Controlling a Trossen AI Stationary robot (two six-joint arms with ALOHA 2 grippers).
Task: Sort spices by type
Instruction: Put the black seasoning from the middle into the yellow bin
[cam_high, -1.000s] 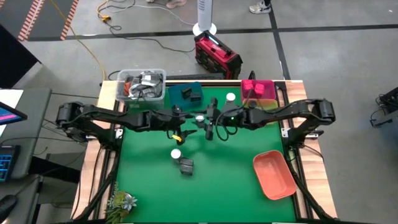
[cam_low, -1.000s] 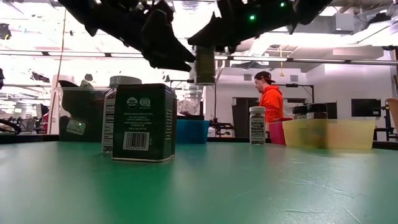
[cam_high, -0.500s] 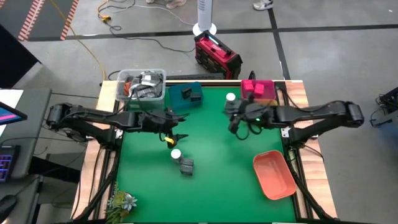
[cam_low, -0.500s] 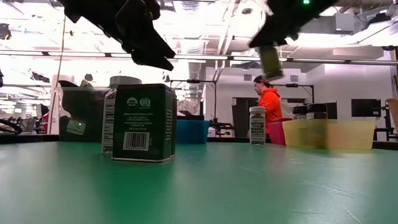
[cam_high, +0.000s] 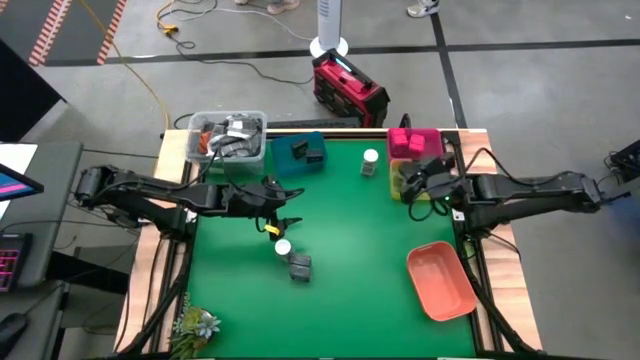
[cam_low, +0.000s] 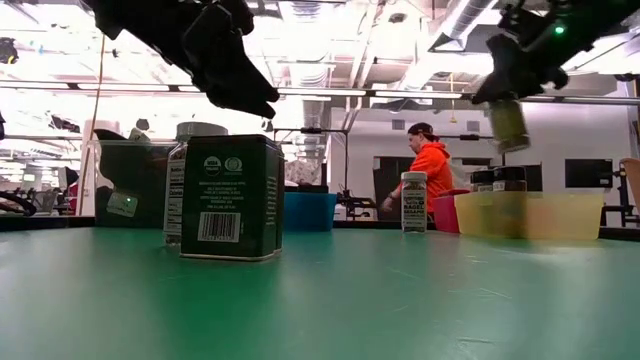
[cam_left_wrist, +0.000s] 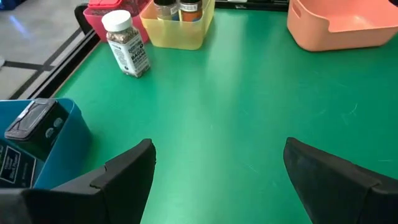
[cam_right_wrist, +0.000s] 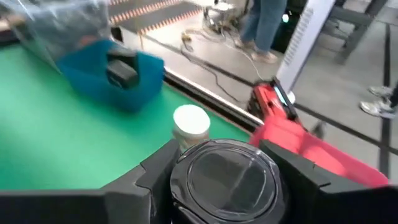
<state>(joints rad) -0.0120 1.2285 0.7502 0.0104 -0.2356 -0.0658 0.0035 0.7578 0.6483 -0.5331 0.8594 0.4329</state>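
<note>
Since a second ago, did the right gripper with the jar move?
Yes. The right gripper, holding the dark-lidded jar, moved from mid-table toward the yellow tray.

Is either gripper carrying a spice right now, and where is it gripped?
The right gripper holds a dark-lidded round jar, fingers on opposite sides just below the lid. The left gripper is open and empty.

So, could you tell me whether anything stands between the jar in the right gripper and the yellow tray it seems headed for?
Nothing visible does. The right gripper holds the dark-lidded jar in the air above the yellow tray, which already holds two similar jars. The white-capped jar stands apart on the mat.
</note>
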